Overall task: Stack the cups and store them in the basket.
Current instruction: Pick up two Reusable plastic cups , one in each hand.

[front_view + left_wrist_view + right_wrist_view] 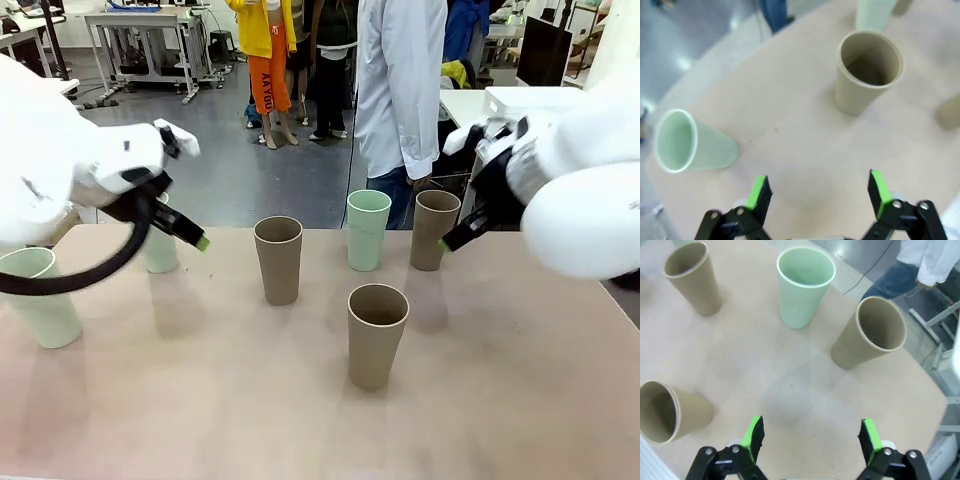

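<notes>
Six cups [377, 335] stand upright and spaced apart on the table [520, 400], mouths up. I judge that leaves each one free to lift and nest. My left claw [819, 195] hangs released over bare tabletop, with a mint cup [690, 142] at centre left of its view and a middle brown cup [867, 70] at upper right. My right claw [811, 439] is also spread and empty, with a far brown cup [870, 337] right of centre and a pale green cup [802, 285] at the top. A person [400, 90] stands top centre in the front view. I see nothing blocking either reach.
</notes>
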